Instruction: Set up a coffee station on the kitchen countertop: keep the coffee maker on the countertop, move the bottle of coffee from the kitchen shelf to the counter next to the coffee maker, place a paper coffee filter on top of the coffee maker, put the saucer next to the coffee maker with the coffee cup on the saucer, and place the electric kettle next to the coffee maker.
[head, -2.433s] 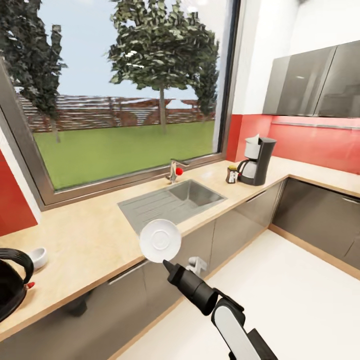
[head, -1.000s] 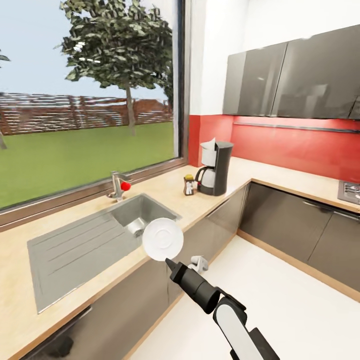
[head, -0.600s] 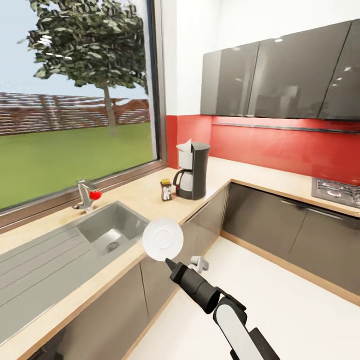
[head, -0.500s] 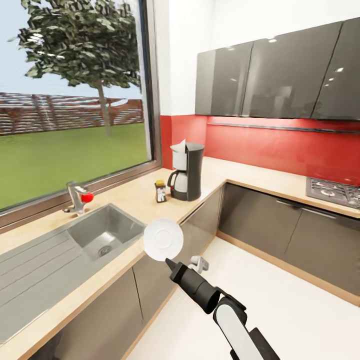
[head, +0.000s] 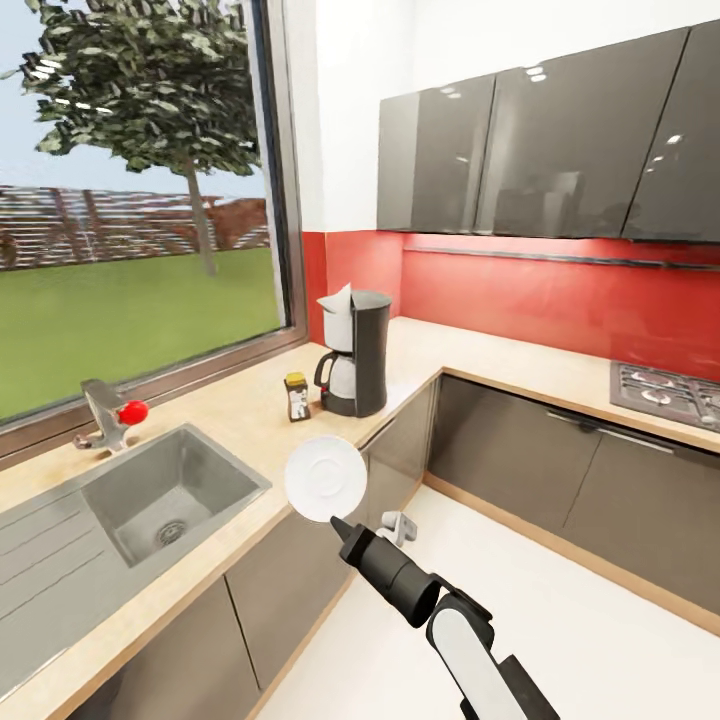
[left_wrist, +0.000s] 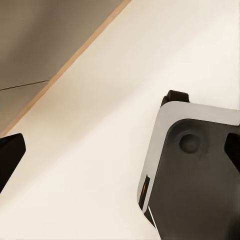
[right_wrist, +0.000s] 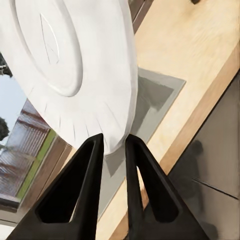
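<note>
My right gripper is shut on the rim of a white saucer, held upright in front of the counter edge. In the right wrist view both black fingers pinch the lower edge of the saucer. A black coffee maker stands on the wooden countertop in the corner by the window, with a white paper filter sticking out of its top. A small dark coffee bottle with a yellow lid stands just beside it. My left gripper hangs open over the floor.
A steel sink with a faucet lies left of the saucer. The counter turns the corner and runs right to a gas hob. Grey wall cabinets hang above. Pale floor lies open to the right.
The whole view has swung right along the counter, so the coffee maker and bottle now sit nearer. Kettle and cup have left the picture. The saucer stays in my right gripper.
</note>
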